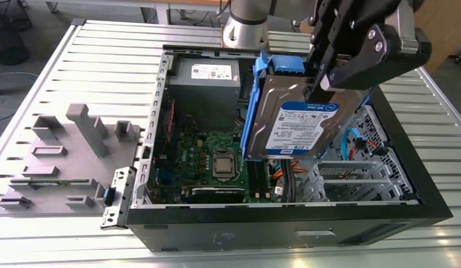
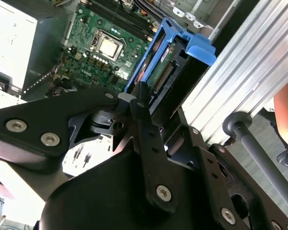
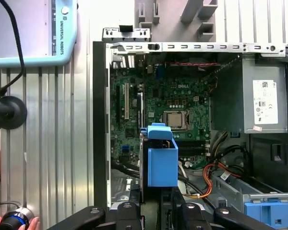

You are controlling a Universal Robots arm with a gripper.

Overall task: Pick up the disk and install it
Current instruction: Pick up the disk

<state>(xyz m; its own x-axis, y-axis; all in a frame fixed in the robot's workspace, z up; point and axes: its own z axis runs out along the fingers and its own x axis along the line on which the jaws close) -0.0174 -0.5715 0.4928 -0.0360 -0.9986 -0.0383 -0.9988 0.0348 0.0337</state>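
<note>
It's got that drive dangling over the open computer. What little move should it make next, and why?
Probably a slow shift toward the metal cage at the exterior view's right, before any lowering. The hand grips the disk on edge above the case. The disk seems to hang over the motherboard and cables rather than over the cage.
</note>
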